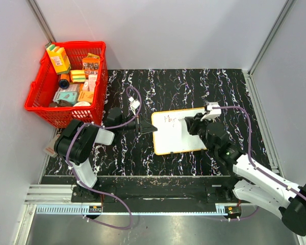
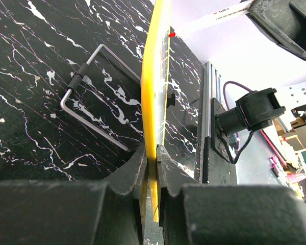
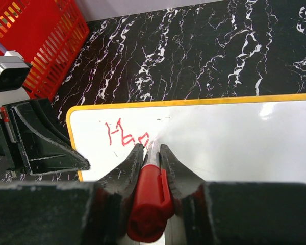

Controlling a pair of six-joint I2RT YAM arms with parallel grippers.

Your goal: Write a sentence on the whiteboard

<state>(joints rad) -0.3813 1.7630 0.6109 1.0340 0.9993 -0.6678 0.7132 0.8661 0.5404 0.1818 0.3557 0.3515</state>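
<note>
Both arms reach forward from the near edge over the black marbled counter [image 1: 194,87]. At its far left corner stands a red basket [image 1: 66,116] full of small packages. Near the counter's middle is the whiteboard [image 1: 176,140], its left edge pinched tight between the fingers of the left gripper [image 2: 152,153]. The right gripper [image 3: 150,150] is clamped on a red marker [image 3: 148,204], tip at the board. The sentence [image 3: 123,133] is only a few red letters, roughly "Hap", near the board's far left corner.
</note>
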